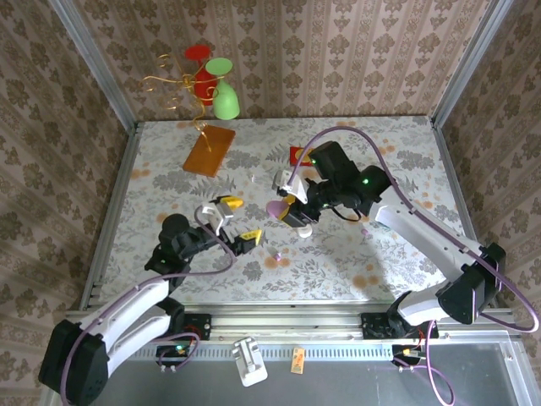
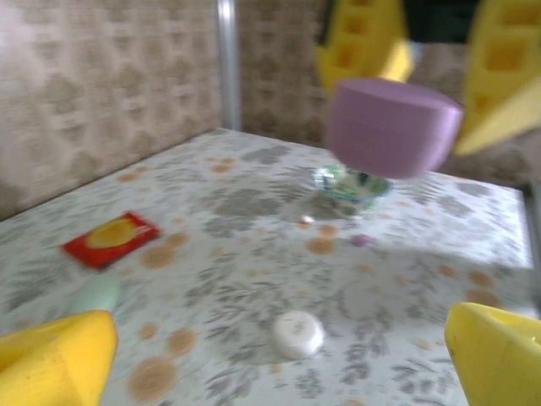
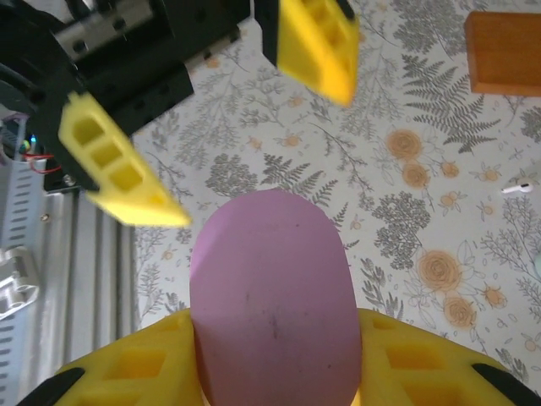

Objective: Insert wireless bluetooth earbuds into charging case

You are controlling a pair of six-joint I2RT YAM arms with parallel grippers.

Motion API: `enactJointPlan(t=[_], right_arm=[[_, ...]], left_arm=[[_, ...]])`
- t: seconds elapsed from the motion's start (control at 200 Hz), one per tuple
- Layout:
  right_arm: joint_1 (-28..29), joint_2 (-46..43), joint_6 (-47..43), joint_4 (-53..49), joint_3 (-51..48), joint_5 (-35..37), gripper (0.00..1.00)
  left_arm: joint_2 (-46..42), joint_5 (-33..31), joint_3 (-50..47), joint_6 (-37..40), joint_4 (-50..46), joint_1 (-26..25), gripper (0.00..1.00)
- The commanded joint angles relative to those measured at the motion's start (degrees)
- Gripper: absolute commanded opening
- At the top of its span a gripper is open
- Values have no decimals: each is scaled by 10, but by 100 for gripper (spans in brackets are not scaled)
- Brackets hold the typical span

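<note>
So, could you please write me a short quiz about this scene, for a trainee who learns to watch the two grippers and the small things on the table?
1. True or false: the jaws of the left gripper stand open.
2. The right gripper is shut on: A) the white case, B) the purple case, C) the red card.
3. In the right wrist view, what small white thing lies loose on the table near the brown board?
Key: 1 true. 2 B. 3 an earbud.
</note>
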Motion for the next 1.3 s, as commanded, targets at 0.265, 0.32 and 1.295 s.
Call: enactJointPlan(t=[0.265,0.32,1.295], right_arm=[[12,-23,-33,-38,35,-93,24],[12,-21,-39,-41,35,-93,24],[11,0,-43,-19,34,-117,21]], left_arm=[[84,177,88,-22,91,-30,88],[90,184,89,-37,103,-31,86],[124,209,110,-63,139,-39,69]])
